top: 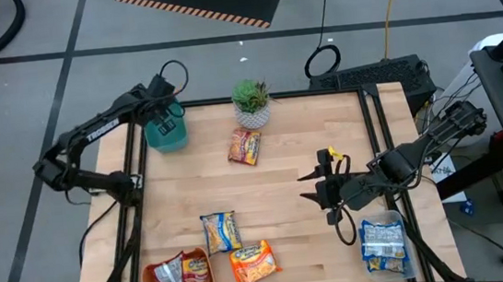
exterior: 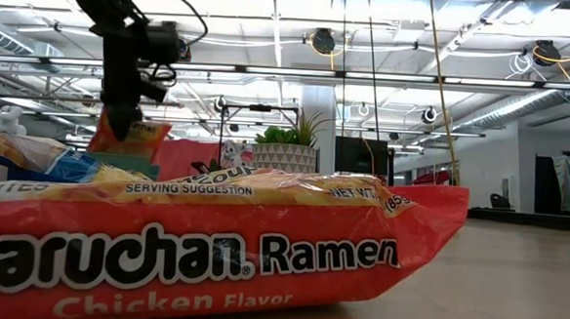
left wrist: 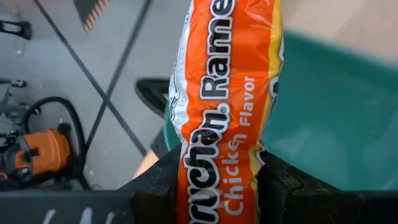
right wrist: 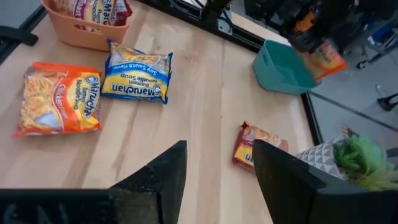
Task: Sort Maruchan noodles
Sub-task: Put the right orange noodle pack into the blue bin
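The orange packet (left wrist: 227, 112) of chicken ramen is pinched upright between the fingers of the left gripper (left wrist: 221, 186), above the teal bin (top: 167, 131) at the table's far left corner. On the table (top: 302, 182) lie three loose packets: a dark red one (top: 245, 146) just in front of the plant (top: 251, 102), a blue-and-yellow one (top: 220, 231) near the front, and a second orange one (top: 253, 262) just beside it, filling the low view. Two more packets stand in the orange bin (top: 180, 279) at the front left corner, and a blue-and-white packet (top: 384, 244) lies in the clear bin (top: 402, 261) at the front right. The right gripper (top: 315, 193) hovers over the right half of the table, fingers spread, holding nothing.

The table is pale wood in a black frame, on a grey floor marked with dark tape lines. A hazard-striped mat (top: 201, 0) lies beyond it. The room behind is a bright, open hall with ceiling pipes and strip lights.
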You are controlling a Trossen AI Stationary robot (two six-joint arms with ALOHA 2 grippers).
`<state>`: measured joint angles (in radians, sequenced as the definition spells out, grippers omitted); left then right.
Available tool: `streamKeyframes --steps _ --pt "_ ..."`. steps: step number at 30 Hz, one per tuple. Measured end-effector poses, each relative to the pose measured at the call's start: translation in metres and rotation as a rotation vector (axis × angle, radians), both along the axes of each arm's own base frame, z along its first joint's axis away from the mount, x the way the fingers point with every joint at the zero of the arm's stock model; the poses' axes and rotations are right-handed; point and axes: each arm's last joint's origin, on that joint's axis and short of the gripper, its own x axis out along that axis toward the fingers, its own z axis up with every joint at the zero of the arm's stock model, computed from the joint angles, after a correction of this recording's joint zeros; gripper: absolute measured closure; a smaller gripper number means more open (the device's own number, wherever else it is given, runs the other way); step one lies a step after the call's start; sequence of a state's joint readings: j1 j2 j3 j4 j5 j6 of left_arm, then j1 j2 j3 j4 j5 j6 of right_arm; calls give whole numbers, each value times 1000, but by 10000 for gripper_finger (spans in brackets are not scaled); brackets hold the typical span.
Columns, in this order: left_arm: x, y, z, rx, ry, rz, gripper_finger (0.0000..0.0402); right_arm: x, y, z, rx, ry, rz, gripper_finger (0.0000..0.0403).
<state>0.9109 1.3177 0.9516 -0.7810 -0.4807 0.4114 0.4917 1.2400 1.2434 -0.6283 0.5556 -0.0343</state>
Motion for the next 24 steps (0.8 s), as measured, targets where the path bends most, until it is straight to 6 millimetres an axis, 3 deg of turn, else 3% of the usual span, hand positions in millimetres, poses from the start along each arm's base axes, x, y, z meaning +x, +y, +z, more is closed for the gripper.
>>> streamKeyframes --steps 9,20,24 --pt "-1 2 -7 -79 99 -127 270 6 -9 3 -84 -34 -30 227" --pt "3 -1 -9 -194 -87 -189 270 9 -15 3 -27 -37 -74 227" --pt "2 -1 -9 -205 -150 -118 246 8 -14 1 19 -12 -47 227"
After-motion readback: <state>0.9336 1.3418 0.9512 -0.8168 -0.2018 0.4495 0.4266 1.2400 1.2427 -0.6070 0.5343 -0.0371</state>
